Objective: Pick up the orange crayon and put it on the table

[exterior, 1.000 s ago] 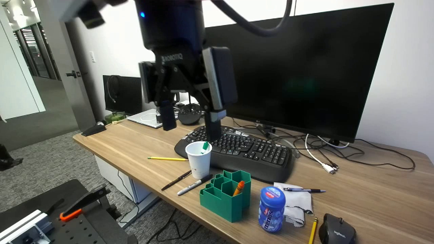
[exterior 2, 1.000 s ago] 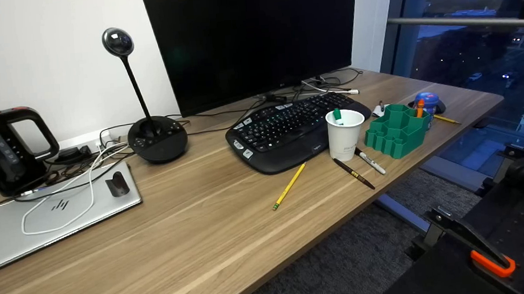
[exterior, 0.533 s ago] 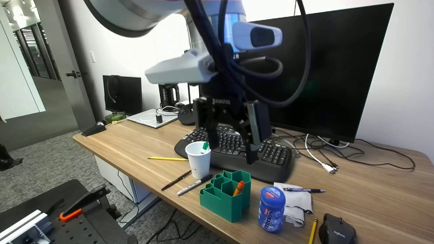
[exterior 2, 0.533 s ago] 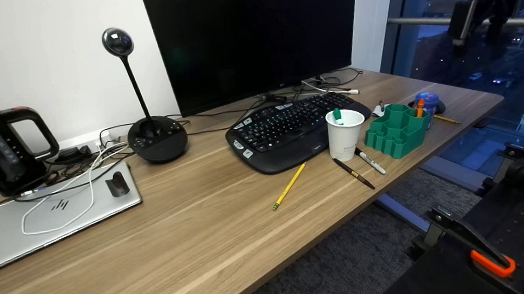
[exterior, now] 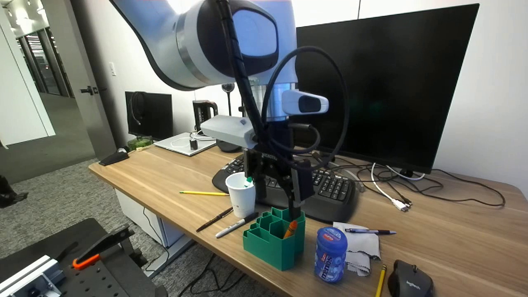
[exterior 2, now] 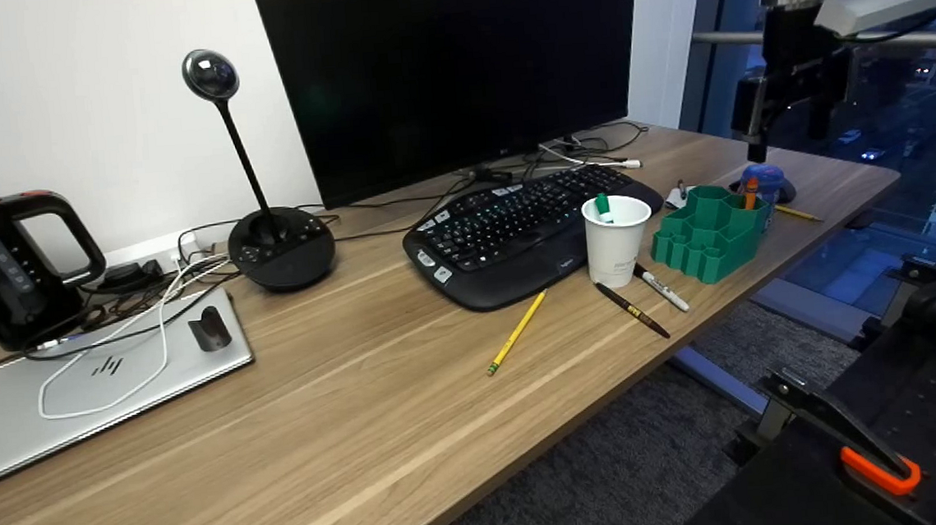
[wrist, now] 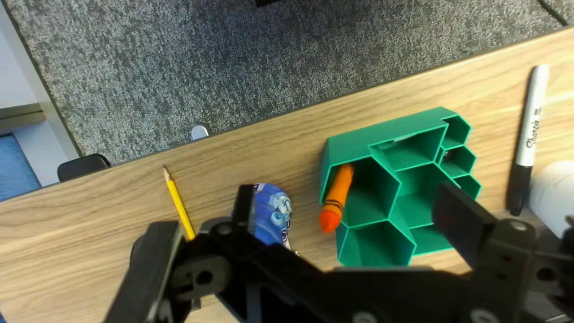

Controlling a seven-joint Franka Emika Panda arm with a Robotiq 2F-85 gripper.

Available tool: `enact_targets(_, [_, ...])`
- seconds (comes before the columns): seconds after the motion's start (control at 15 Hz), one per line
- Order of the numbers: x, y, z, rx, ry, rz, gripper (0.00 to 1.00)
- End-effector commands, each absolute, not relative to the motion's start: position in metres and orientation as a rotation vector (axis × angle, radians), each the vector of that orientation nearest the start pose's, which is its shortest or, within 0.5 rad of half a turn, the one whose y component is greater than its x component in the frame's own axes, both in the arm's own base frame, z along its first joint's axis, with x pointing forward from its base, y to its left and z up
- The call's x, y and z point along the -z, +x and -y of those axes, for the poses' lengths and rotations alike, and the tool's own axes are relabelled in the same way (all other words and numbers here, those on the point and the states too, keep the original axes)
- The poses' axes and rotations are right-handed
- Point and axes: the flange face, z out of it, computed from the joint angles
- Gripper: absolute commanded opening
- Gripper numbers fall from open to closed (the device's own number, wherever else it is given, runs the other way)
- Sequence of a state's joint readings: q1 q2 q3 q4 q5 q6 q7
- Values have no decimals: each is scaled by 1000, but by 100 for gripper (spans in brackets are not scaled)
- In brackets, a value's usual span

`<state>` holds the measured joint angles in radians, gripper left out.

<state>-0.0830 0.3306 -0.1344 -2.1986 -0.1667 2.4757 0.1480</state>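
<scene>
Crayon is in the organizer, in a big compartment on the side toward the gum tub. It's tilted, pointed end sticking up past the rim; shows in all three views. Organizer stands on the tabletop near the front edge. Gripper points down, above the organizer and tub. Fingers are wide apart; in the wrist view the crayon shows in the gap between them. There, one finger overlaps the tub, the other the organizer's far side; height over either, can't tell. In an exterior view one fingertip lines up right behind the crayon's tip; contact can't be judged from that angle. Around that: cup upright with a green marker in it, in front of the keyboard. Sharpie lies between cup and organizer, brown pen near it, both with one end near the cup's base. Yellow pencil lies beyond the cup, second pencil just beside the mouse. Cloth lies next to the tub with a pen partly on it. Monitor stands behind the keyboard. Toward the other end, silver laptop lies flat with the kettle near its back edge.
</scene>
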Motion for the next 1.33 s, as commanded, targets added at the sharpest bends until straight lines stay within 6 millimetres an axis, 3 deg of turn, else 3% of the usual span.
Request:
enact_targets(0.0, [-214,562,114,-85,-3246,-458,100])
enact_targets(0.67, [-184,592,122,-104,-3235,-575,99])
enact_targets(0.73, [-182,594,123,-110,-3234,-583,75])
enact_targets(0.87, [-178,596,125,-121,-3231,-596,71])
enact_targets(1.27, [-169,602,128,-149,-3232,-634,26])
